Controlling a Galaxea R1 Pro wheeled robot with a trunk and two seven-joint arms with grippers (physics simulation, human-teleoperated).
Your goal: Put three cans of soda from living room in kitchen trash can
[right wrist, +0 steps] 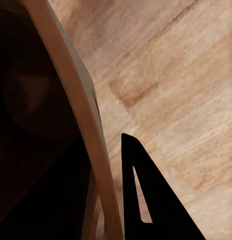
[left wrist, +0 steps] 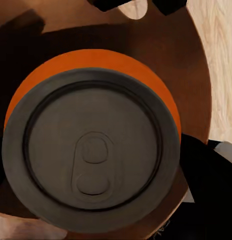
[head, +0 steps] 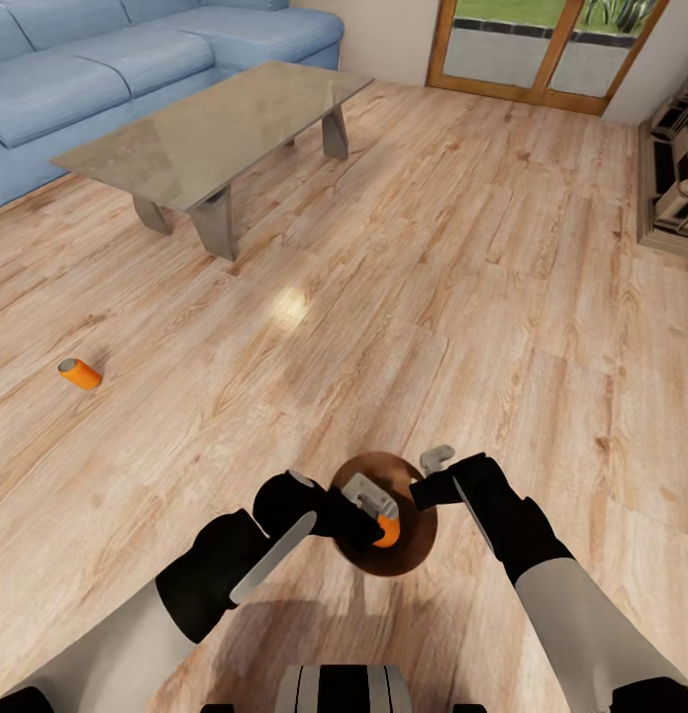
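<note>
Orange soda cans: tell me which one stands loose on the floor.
The orange can standing left of the robot, short of the coffee table. The other orange can is in the left gripper over the bin.

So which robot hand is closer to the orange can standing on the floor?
Left. The left gripper, holding another can over the bin, is on the standing can's side; the right gripper is farther across.

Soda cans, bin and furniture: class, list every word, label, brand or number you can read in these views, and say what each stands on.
None can be read. The held orange can shows a plain lid; the floor can and the bin carry no visible print.
</note>
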